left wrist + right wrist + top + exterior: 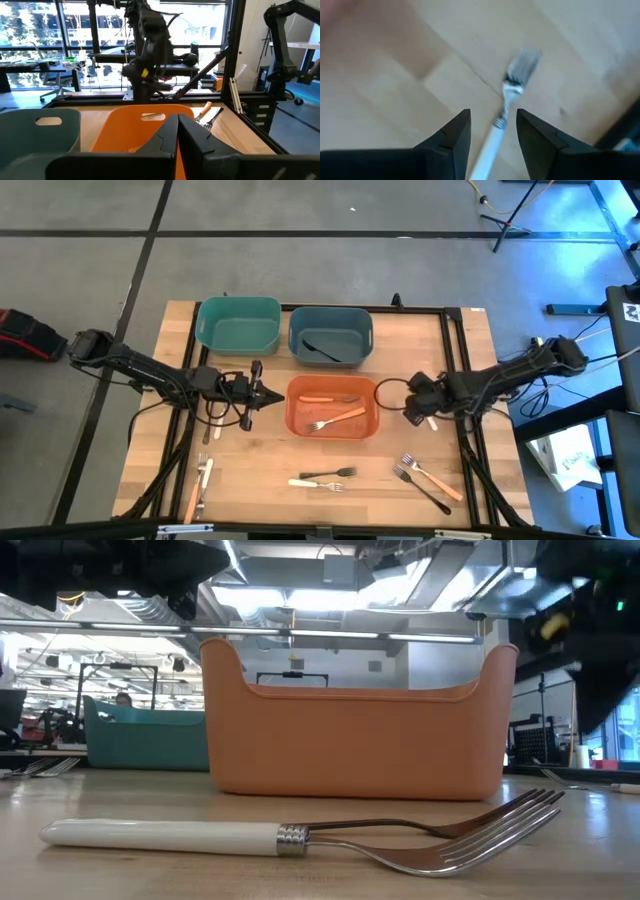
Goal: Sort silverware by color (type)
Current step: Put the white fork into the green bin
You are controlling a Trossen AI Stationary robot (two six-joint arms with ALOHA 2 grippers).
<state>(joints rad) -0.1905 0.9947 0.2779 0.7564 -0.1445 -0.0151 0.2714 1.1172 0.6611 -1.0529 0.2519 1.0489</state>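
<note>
Wooden table (pixel 250 470): our right gripper (pixel 492 131) lowers over a white fork (pixel 501 125) right of the orange bin (pixel 372 425); our left gripper (pixel 262 394), fingers pressed together, hangs beside it.

Three bins (pixel 332 408) crowd the table's middle; bare wood (pixel 260 480) lies among scattered forks (pixel 318 483).

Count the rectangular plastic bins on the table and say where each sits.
3. The teal plastic bin is at the back left, the blue-grey plastic bin beside it, and the orange plastic bin in front, centred.
</note>
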